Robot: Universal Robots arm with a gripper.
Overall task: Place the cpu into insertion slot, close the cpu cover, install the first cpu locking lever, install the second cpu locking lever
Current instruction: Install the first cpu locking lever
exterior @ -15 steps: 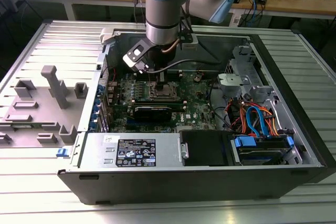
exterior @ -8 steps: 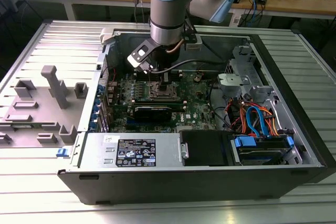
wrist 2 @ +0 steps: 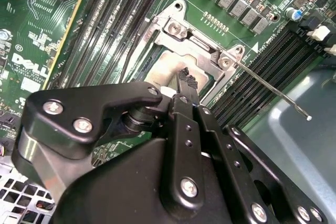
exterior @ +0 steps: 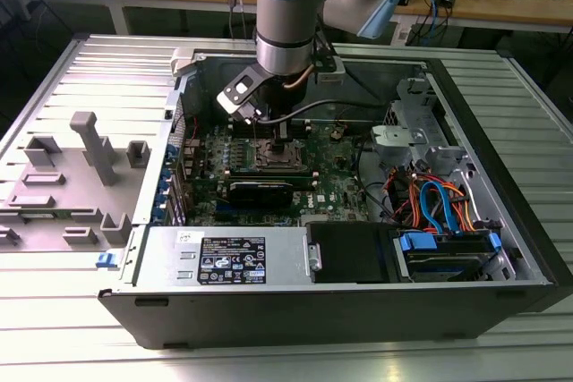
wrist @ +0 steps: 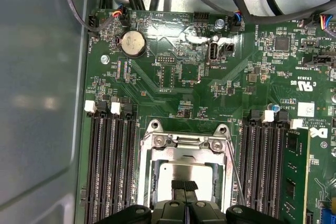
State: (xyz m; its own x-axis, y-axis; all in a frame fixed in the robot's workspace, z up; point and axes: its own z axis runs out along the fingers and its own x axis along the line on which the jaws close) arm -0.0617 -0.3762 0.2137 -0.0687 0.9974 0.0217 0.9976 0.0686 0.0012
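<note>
**Tips down on the chip, one lever loose**

I'm over the middle of the green board (wrist: 173, 66), deep in the open case (exterior: 358, 310). It's tight here, with the long black memory slots (wrist: 113, 166) close on both sides of the socket (wrist: 155, 182).

First risk: that smooth metal top. The chip (wrist: 184, 170) lies in the socket, its silver face showing through the window of the cover (wrist: 145, 174). If I bear down off-centre, I reckon it could tip and grind on the pins underneath. My tips could also skate off the metal and knock the frame.

Second risk: the cover itself. It looks to be lying down around the chip, but I can't tell whether it sits fully flat. Pressing on a crooked frame could jam it.

Third: the lever (wrist 2: 268, 88). In the second wrist view that thin wire sticks out free toward the grey case wall, unlatched. It looks springy, and a sideways move of my wrist could snag it.

Now the tool. My gripper (wrist 2: 186, 80) has its fingers together, nothing between them. Both wrist views put the ribbed tips right at the chip's top face. Whether they're touching or hovering just above, I can't say
</note>
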